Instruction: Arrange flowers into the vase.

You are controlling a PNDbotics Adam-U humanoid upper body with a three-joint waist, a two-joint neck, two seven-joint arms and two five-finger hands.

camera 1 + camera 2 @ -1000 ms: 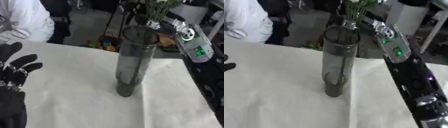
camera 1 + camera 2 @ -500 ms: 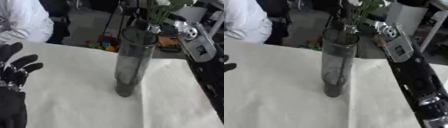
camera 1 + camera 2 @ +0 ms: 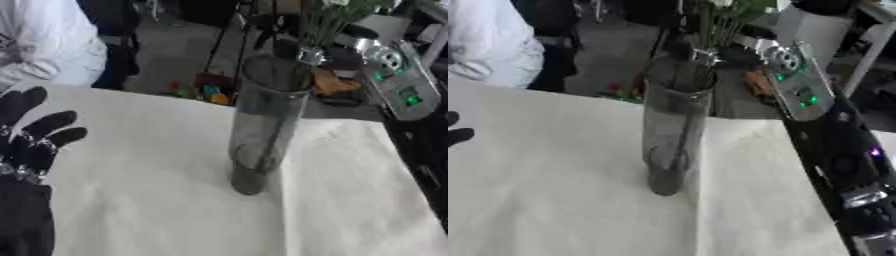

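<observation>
While right hand (image 3: 302,52) stays by the stems, flowers (image 3: 328,20) top vase (image 3: 262,125).

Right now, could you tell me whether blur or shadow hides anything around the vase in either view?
Left eye view: the vase is soft-edged but readable, and the flower stems smear together. Right eye view: the right hand at the vase's mouth is silver but blurred, so its fingers are unreadable. The left hand shows open.

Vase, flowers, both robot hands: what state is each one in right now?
Vase: upright on the white cloth, stems reaching inside.
Flowers: standing in the vase, stems entering its mouth.
Right hand: at the vase rim by the stems, fingers unreadable.
Left hand: idle, open, lower left.
</observation>
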